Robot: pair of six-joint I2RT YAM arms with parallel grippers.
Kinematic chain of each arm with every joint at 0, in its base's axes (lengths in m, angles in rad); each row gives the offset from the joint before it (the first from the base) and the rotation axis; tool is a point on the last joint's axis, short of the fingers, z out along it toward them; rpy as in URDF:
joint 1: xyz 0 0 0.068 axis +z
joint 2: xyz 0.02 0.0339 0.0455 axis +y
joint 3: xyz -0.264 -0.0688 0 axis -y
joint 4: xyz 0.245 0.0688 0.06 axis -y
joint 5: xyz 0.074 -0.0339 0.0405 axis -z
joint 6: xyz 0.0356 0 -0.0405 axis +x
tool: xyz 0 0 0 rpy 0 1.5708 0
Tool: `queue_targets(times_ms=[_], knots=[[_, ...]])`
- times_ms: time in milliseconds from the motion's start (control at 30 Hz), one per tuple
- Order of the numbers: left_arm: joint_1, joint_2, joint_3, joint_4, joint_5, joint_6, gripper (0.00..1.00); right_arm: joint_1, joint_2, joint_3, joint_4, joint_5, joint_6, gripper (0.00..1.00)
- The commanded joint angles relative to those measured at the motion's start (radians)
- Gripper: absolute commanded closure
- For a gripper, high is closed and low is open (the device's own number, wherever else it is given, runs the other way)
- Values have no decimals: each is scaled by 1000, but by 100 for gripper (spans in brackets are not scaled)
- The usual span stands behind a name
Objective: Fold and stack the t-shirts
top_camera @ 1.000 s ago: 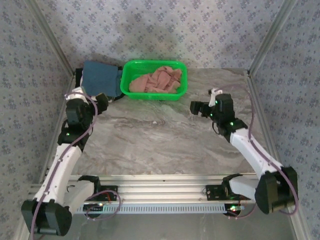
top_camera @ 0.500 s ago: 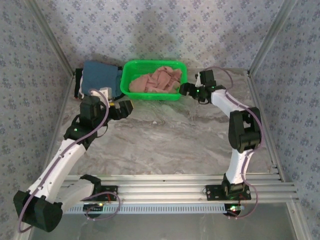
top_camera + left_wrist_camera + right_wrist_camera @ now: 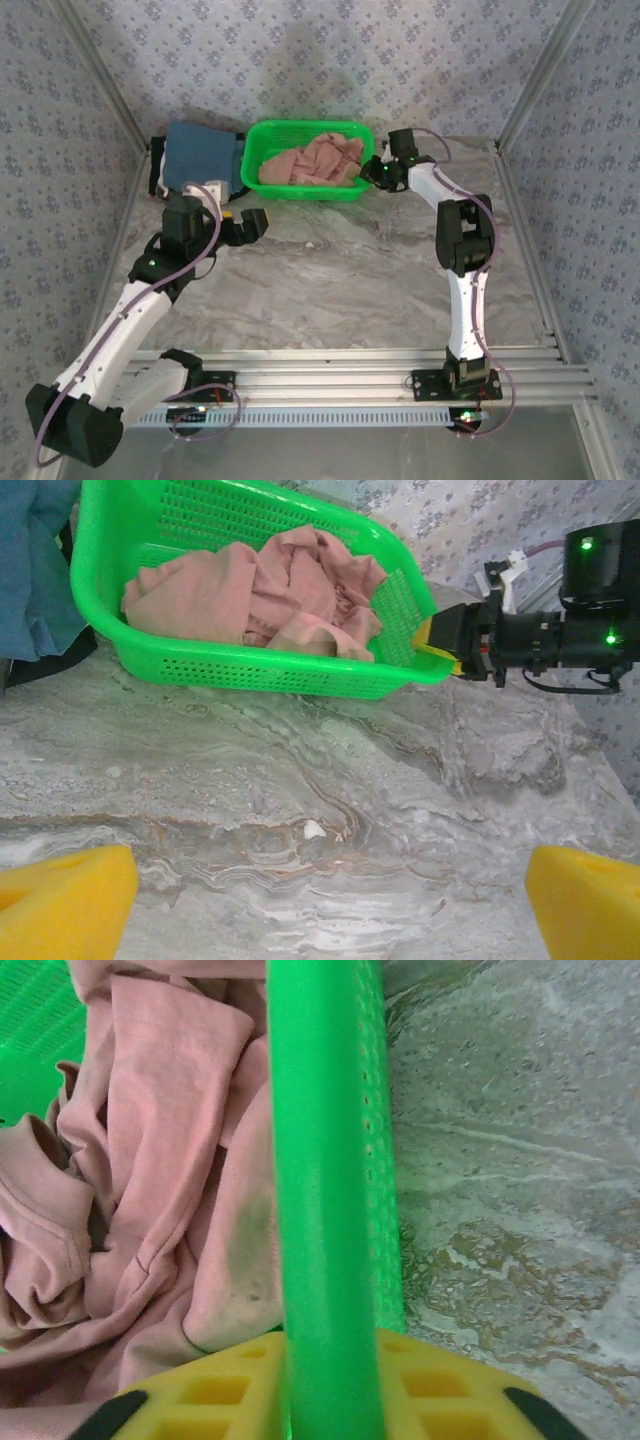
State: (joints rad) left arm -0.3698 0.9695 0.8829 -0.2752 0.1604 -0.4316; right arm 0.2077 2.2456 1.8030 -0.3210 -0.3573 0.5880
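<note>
Table (image 3: 330,290) front lies bare; basket (image 3: 305,124) and blue t-shirt (image 3: 200,152) crowd the back.

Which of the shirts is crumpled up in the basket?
The salmon-pink t-shirt, lying unfolded inside the green basket; the blue t-shirt sits folded outside, beside it.

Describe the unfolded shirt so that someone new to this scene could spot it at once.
At the table's far edge stands a green basket. The pink shirt lies crumpled inside it. The blue shirt just left of the basket lies folded outside it; the pink one is bunched and loose.
</note>
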Motion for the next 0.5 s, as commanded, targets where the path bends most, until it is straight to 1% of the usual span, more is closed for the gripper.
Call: queue_targets(times_ms=[0, 33, 100, 167, 333, 433, 467], knots=[[-8, 77, 102, 16, -17, 50, 6, -4, -50, -56, -15, -13, 11, 83], [-10, 116, 136, 20, -11, 61, 8, -6, -77, -98, 1, -23, 22, 85], [-26, 196, 206, 22, -10, 95, 9, -11, -140, -196, 56, -21, 56, 93], [-55, 291, 285, 8, -28, 142, 9, -13, -195, -264, 51, 0, 64, 97], [-161, 567, 528, -177, -97, 273, 10, -17, -371, -479, 68, 47, 123, 100], [-223, 715, 626, -262, -140, 311, 10, -6, -493, -601, 93, 74, 158, 100], [-236, 754, 646, -281, -161, 313, 10, 0, -528, -666, 103, 83, 164, 100]])
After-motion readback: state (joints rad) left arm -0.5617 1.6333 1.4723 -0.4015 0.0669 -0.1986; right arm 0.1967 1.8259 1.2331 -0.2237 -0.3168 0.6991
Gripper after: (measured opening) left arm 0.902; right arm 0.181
